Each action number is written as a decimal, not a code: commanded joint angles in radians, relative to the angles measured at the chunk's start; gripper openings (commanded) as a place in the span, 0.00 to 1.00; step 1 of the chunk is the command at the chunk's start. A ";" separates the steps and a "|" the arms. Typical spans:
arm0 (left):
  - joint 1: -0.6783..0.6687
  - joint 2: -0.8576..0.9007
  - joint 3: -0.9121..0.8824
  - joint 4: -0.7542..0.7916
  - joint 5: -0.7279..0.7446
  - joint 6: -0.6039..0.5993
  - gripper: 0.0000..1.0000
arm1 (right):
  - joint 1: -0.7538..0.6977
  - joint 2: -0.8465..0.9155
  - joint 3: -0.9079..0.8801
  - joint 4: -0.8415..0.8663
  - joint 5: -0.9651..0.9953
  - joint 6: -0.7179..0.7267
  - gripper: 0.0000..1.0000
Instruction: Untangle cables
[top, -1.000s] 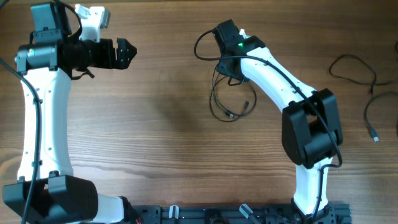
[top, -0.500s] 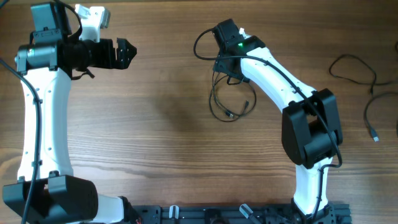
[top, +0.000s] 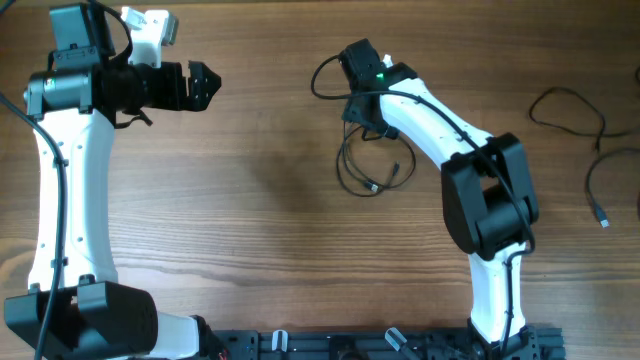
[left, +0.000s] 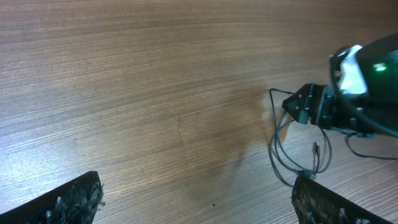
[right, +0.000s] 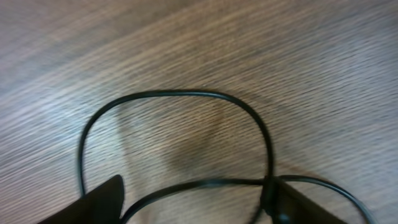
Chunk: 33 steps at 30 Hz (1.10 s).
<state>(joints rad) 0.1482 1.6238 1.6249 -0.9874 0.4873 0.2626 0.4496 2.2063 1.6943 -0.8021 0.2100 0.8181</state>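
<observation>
The wooden table (top: 260, 220) fills the view, with both arms on it. The left arm (top: 60, 180) runs up the left side from its base at the near edge. The right arm (top: 470, 160) reaches from the near right toward the far middle.

The left gripper (top: 200, 85) sits at the far left, pointing right. Its jaws are spread as wide as they go, with nothing between them but bare wood.

The right gripper (top: 362, 110) is low over the far middle of the table. In the right wrist view its fingers (right: 106, 199) stand well apart and pinch nothing. A thin strand runs across the gap between them.

That strand belongs to the looped cord (top: 372, 170), a black tangle of a few overlapping loops lying just near of the right gripper, with a small plug (top: 372, 185) at its near end. A second cord (top: 570, 108) lies at the far right, well apart from the tangle. A third cord (top: 598, 180) curves along the right edge.
</observation>
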 joint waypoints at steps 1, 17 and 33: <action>0.002 -0.019 -0.005 0.000 0.020 -0.009 1.00 | -0.002 0.024 -0.008 0.021 -0.020 0.022 0.35; 0.002 -0.019 -0.005 0.000 0.020 -0.005 1.00 | -0.002 0.010 0.175 0.167 -0.451 -0.168 0.05; 0.000 -0.019 -0.005 -0.009 0.074 0.042 1.00 | -0.002 -0.248 0.311 0.034 -0.500 -0.272 0.05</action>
<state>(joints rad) 0.1478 1.6238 1.6249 -0.9878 0.4923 0.2634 0.4496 2.0369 1.9759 -0.7704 -0.2672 0.5896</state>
